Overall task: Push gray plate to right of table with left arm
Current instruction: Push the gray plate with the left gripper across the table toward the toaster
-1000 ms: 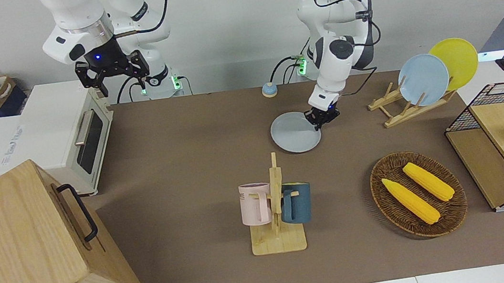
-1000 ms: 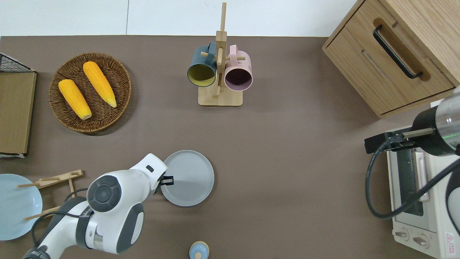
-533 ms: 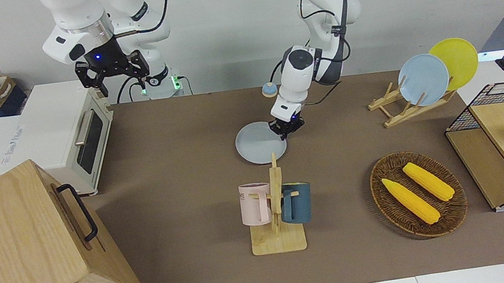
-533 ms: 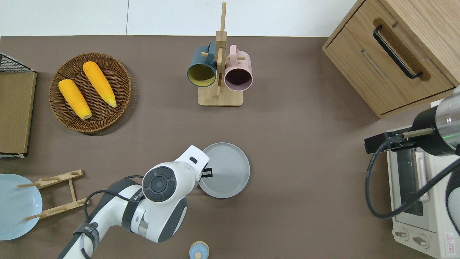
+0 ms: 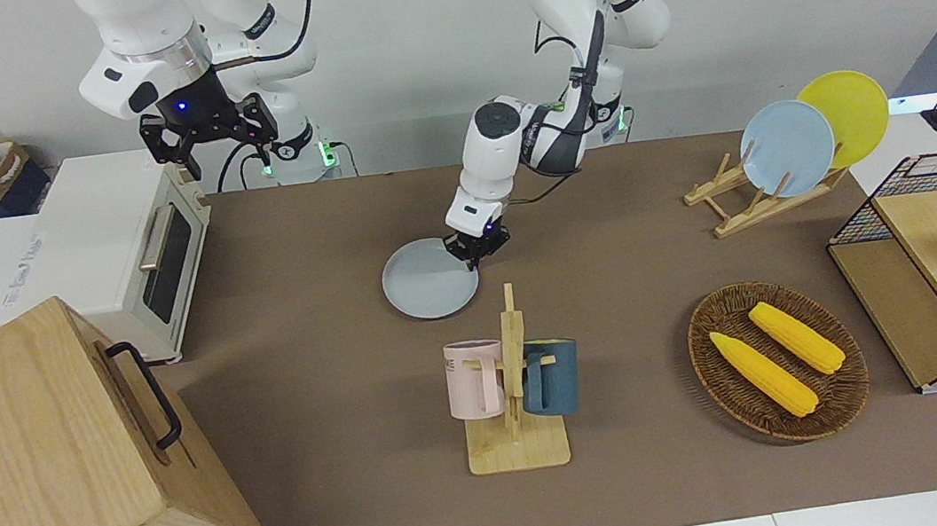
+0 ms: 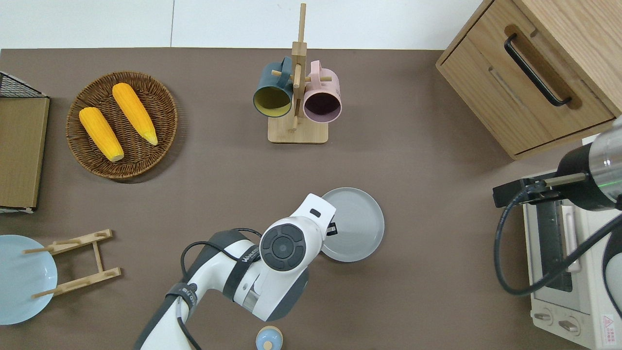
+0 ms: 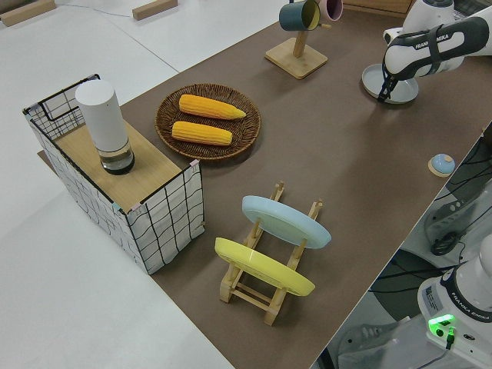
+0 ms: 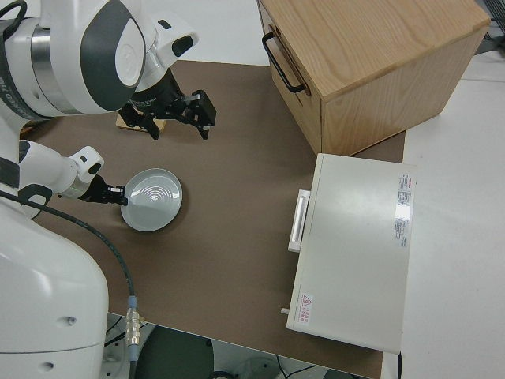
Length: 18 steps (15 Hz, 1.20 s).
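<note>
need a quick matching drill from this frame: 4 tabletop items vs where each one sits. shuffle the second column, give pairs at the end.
Things:
1. gray plate
2. pink mug
3. corn cobs
4. yellow plate

Places:
A. in the wicker basket
B. standing in the wooden dish rack
C. flat on the table, at the left claw
D. hung on the wooden mug rack

Pairs: 1-C, 2-D, 3-A, 4-B
</note>
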Available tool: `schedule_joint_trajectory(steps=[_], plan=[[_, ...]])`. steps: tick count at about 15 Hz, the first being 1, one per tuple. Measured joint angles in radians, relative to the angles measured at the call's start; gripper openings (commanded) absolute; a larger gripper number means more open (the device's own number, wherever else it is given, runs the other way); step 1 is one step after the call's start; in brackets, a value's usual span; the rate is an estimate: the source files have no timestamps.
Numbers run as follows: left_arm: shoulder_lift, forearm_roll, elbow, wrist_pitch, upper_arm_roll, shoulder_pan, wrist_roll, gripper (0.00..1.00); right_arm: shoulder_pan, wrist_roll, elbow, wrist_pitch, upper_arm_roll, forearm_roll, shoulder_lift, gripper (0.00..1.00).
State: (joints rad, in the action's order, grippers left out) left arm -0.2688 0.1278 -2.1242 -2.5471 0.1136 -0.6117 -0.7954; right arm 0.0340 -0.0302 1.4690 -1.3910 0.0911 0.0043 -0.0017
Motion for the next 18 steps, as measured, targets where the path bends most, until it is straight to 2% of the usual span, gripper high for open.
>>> schedule_joint_trajectory(steps=[5,11,13,15,17,18], plan=[[-0.076,0.000,0.103,-0.004,0.002,-0.071,-0.094,0.00,0.000,0.000,0.000,0.000,0.000,0.000,0.000,0.983],[-0.134,0.000,0.184,-0.004,0.002,-0.111,-0.155,0.00,0.000,0.000,0.000,0.000,0.000,0.000,0.000,0.983],[-0.142,0.000,0.194,-0.004,0.002,-0.115,-0.161,0.12,0.000,0.000,0.000,0.000,0.000,0.000,0.000,0.983],[-0.147,0.000,0.197,-0.005,0.002,-0.116,-0.161,0.35,0.000,0.000,0.000,0.000,0.000,0.000,0.000,0.983],[-0.152,0.000,0.199,-0.005,0.003,-0.116,-0.161,0.93,0.000,0.000,0.000,0.000,0.000,0.000,0.000,0.983],[-0.155,0.000,0.202,-0.006,0.004,-0.117,-0.162,0.99,0.000,0.000,0.000,0.000,0.000,0.000,0.000,0.983]])
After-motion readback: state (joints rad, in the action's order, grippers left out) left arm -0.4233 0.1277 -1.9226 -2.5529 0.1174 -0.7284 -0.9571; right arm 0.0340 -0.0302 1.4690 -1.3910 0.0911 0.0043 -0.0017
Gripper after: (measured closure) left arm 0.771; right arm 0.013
